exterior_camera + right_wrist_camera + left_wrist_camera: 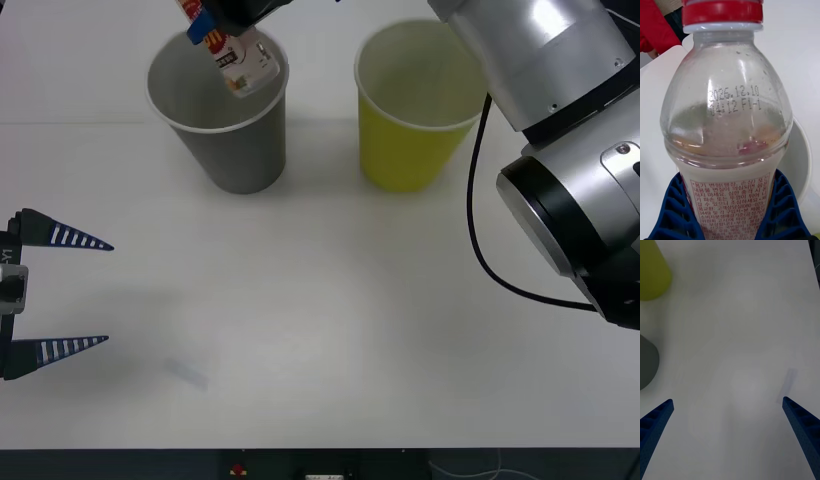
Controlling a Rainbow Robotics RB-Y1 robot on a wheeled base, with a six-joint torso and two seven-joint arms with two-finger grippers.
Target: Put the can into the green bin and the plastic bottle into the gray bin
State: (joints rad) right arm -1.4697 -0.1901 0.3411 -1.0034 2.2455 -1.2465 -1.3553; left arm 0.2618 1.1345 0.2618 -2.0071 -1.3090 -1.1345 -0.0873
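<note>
One bottle hanging over gray bin

Right gripper (730, 221) clamped on plastic bottle (235, 55), tilted, base end pointing down into gray bin (220, 125) mouth. Green bin (415, 110) just beside. Left gripper (75, 292) wide open, empty, parked near table (320, 330) edge.

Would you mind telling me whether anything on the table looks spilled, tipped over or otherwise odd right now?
Nothing stands out. The gray bin and the green bin both stand upright, apart. The right gripper holds the plastic bottle tilted over the gray bin's mouth. The left gripper waits open near the table's left edge.
</note>
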